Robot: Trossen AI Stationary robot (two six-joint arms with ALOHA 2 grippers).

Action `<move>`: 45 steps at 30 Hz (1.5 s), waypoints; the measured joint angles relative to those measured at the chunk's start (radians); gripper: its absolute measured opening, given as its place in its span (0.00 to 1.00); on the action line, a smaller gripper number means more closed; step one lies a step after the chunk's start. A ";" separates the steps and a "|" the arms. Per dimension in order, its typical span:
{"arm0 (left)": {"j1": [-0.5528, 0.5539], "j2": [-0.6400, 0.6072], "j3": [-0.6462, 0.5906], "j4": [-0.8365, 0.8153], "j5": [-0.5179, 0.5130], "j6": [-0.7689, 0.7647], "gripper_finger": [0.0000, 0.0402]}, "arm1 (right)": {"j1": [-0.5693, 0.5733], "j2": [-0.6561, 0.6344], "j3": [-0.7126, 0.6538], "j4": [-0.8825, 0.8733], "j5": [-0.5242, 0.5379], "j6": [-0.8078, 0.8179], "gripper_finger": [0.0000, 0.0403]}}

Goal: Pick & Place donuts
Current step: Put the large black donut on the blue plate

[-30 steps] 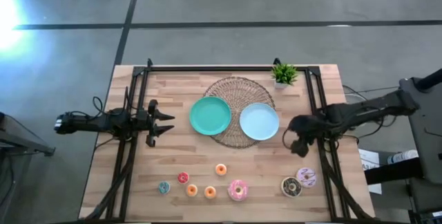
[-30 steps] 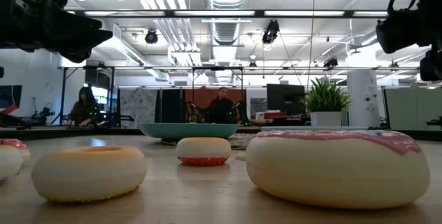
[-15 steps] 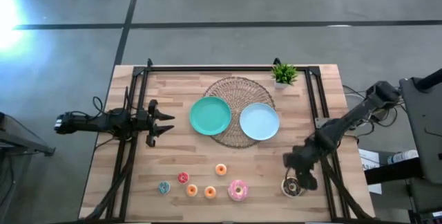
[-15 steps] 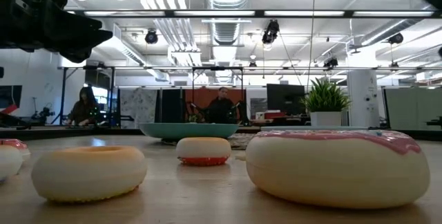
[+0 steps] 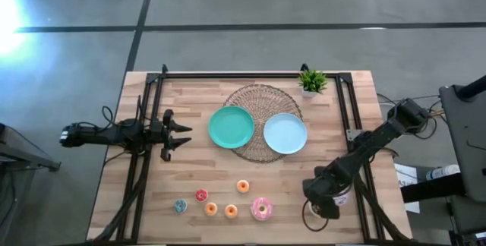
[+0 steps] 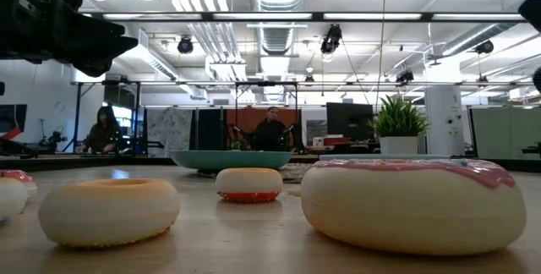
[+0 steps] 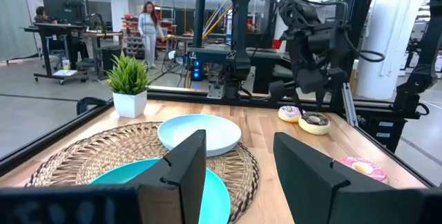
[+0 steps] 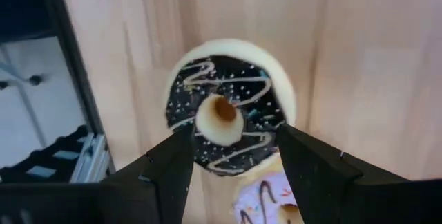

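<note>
My right gripper (image 5: 323,203) hangs open over the chocolate-brown donut (image 8: 224,113) at the table's near right. Its fingers (image 8: 169,172) hang just above the donut without touching it. The lilac-white sprinkled donut (image 8: 266,196) lies flat right beside the brown one. Also flat on the table are the pink donut (image 5: 261,208), three small orange ones (image 5: 243,187), a red one (image 5: 201,195) and a blue one (image 5: 180,206). My left gripper (image 5: 182,134) waits open at the table's left, level, pointing toward the teal plate (image 5: 231,127).
The teal plate and the light-blue plate (image 5: 285,133) sit on a round woven mat (image 5: 262,94) at the table's middle. A small potted plant (image 5: 312,81) stands at the far edge. Black frame rails (image 5: 351,105) run along both sides. People are in the room beyond.
My right gripper has swung from beside the light-blue plate toward the table's near edge and come down over the chocolate-brown donut, now covering it in the high view. The donuts have not moved.
</note>
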 joint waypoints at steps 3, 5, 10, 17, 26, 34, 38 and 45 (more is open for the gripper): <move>0.000 0.000 0.000 0.000 0.000 0.000 0.36 | 0.000 0.001 0.037 -0.054 0.053 0.000 0.50; 0.000 0.000 0.000 0.000 0.000 0.000 0.36 | 0.005 0.000 0.051 -0.065 0.079 -0.005 0.50; 0.000 0.000 0.000 0.000 0.000 0.000 0.36 | 0.017 0.038 0.048 -0.054 0.081 -0.028 0.50; 0.000 0.000 0.000 0.000 0.000 0.000 0.36 | 0.025 0.126 0.046 -0.065 0.082 -0.054 0.50; 0.000 0.000 0.000 0.000 0.000 0.000 0.36 | 0.026 0.158 0.046 -0.057 0.079 -0.059 0.40; 0.000 0.000 0.000 0.000 0.000 0.000 0.36 | -0.002 0.112 0.045 -0.050 0.071 -0.044 0.06; 0.000 0.000 0.000 0.000 0.000 0.000 0.36 | -0.091 0.027 0.045 -0.067 0.106 -0.051 0.04; 0.000 0.000 0.000 0.000 0.000 0.000 0.36 | -0.445 -0.128 0.045 -0.094 0.319 -0.067 0.04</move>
